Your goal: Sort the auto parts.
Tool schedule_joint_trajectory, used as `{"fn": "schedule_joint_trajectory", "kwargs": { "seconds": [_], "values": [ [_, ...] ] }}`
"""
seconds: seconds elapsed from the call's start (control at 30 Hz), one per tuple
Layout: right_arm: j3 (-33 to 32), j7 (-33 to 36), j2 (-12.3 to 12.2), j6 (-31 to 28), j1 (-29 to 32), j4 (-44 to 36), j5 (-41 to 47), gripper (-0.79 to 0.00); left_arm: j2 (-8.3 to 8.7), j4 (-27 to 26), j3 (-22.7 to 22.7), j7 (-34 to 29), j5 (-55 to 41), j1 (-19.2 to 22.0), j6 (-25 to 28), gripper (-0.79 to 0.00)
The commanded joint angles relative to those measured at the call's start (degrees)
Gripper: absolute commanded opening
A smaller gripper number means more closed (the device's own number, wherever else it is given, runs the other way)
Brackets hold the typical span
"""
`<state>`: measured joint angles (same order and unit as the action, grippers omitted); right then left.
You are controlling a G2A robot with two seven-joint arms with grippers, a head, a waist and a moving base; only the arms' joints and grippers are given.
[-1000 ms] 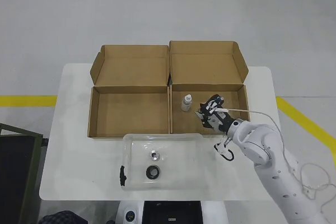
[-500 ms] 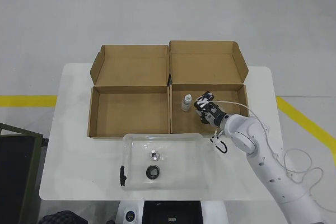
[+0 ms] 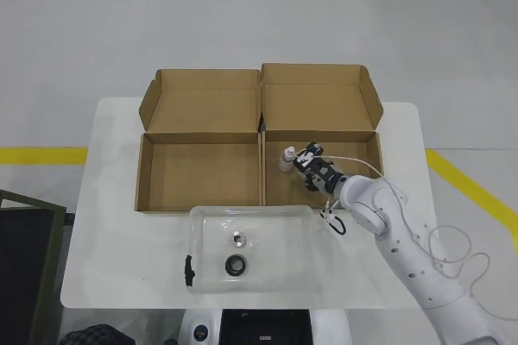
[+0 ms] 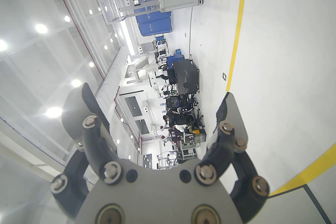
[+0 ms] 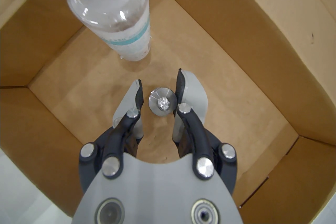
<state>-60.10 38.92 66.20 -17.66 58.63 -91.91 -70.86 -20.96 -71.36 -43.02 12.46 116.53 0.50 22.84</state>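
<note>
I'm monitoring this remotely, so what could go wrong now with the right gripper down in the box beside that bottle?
The bottle stands upright close to the right gripper; a sideways move on withdrawal could tip it. The metal disc lies between the open fingers, close against one; it might catch and drag along as the gripper lifts.

Right tool [image 5: 159, 78] angled down, slightly parted; left tool [image 4: 157, 89] spread wide.

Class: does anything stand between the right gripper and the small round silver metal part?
Nothing visible does. The small round silver metal part lies between the open fingers of the right gripper; the clear plastic bottle stands beyond them.
</note>
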Motion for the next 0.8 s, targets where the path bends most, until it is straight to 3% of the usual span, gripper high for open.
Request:
{"fn": "schedule_joint_trajectory", "kwargs": {
  "seconds": [0.0, 0.43, 0.77],
  "values": [
    [-0.7, -0.1, -0.2, -0.1, 0.8, -1.9, -0.6, -0.462, 0.00, 0.0, 0.0, 0.0, 0.0, 0.0, 0.0, 0.000],
    [-10.0, -1.0, -2.6, -4.9, 13.7, -23.0, -2.4, -0.416, 0.00, 0.0, 0.0, 0.0, 0.0, 0.0, 0.0, 0.000],
    [-6.8, -4.8, -3.0, -9.6, 21.4, -31.4, -5.3, -0.409, 0.00, 0.0, 0.0, 0.0, 0.0, 0.0, 0.0, 0.000]
  ]
}}
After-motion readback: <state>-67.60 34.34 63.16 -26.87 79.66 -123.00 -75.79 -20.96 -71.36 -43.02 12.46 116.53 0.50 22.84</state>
